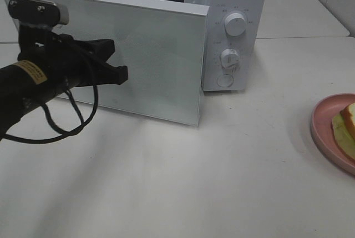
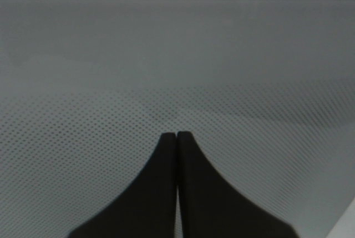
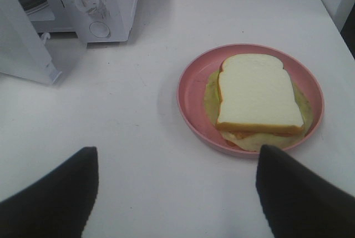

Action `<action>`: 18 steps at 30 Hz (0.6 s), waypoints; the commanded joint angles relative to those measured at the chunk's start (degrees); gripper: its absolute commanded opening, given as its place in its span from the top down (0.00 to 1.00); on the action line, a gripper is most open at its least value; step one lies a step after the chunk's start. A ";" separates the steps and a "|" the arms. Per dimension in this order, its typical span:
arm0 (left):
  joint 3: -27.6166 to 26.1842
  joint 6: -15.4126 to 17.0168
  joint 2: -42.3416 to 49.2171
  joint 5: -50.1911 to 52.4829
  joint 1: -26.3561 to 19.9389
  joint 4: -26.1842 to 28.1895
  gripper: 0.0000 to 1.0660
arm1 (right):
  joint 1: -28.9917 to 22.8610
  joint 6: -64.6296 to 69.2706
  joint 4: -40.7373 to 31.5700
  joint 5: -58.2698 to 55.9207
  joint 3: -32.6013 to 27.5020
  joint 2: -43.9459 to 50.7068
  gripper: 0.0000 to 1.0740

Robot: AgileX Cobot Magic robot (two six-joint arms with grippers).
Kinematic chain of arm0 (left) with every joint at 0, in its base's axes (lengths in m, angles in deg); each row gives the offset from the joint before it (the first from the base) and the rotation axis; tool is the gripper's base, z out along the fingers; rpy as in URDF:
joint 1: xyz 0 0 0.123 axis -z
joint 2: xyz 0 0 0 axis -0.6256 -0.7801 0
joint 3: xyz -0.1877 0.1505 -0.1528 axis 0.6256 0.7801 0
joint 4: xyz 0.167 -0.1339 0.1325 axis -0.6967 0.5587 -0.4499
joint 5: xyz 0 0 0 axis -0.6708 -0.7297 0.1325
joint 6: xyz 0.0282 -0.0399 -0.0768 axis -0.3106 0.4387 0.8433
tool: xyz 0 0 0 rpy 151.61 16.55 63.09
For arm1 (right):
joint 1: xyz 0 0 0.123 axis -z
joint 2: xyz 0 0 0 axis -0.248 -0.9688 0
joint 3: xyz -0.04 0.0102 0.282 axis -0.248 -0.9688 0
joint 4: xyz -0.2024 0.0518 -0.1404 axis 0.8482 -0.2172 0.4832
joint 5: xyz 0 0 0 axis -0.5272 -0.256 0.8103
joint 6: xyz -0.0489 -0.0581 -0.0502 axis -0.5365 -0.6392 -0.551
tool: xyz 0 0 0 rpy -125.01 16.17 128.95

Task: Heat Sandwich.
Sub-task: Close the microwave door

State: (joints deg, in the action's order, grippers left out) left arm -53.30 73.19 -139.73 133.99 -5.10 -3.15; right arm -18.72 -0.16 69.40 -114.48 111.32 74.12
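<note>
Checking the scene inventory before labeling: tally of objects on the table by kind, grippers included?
Microwave: 1
Pink plate: 1
Sandwich: 1
Grippers: 2, left gripper shut, facing the microwave door; right gripper open, near the plate
Total: 5

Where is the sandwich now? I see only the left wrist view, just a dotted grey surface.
Observer: The sandwich lies on a pink plate, right of the microwave.
Operator: Is the right hand near it?
Observer: The right hand is open, apart from the plate, holding nothing.
Operator: Is the door open?
Observer: Yes, the microwave door stands swung out; the shut left hand is in front of it.
</note>
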 commanded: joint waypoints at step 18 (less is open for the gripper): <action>-19.65 -8.65 -9.91 -7.16 5.27 14.55 1.00 | 0.40 -0.57 0.23 0.69 -0.11 1.55 0.30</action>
State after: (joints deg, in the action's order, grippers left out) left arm -70.83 65.51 -148.78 127.52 -0.28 9.75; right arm -18.72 -0.16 69.40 -114.48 111.32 74.12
